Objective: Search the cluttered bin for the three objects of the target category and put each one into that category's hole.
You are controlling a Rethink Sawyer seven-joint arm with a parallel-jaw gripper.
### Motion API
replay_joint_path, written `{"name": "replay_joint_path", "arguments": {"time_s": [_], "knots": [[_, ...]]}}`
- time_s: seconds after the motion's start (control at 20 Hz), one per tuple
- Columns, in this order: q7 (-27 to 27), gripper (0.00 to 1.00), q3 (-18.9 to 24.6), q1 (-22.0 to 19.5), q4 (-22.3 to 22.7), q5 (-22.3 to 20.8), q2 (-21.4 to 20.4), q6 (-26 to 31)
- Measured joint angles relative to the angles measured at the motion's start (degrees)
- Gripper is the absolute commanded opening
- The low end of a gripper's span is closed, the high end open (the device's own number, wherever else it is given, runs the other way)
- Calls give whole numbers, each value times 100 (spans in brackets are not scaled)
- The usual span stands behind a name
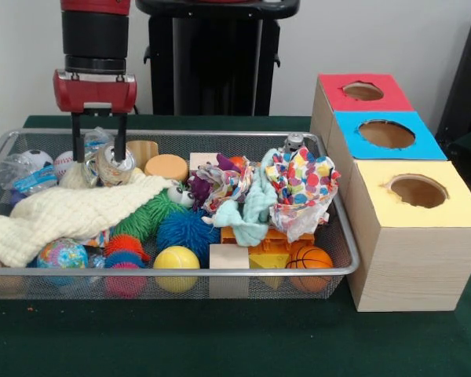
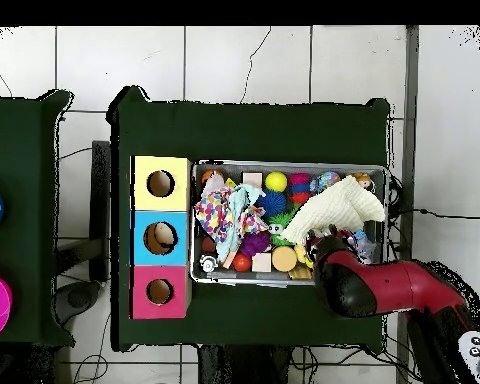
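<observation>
Claw (image 1: 99,155) spread wide around a metal can (image 1: 115,164), cream cloth (image 1: 78,214) just below, bottle (image 1: 22,174) beside

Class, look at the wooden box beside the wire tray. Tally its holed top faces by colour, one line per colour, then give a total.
Red face: 1
Blue face: 1
Yellow face: 1
Total: 3 holed faces on the wooden box
</observation>
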Motion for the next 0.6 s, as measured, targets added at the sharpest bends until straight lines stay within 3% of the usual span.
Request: {"name": "replay_joint_path", "arguments": {"time_s": [0.25, 0.6], "knots": [[0, 100, -207, 33, -75, -144, 220, -99], [0, 100, -426, 84, -172, -166, 610, -793]]}}
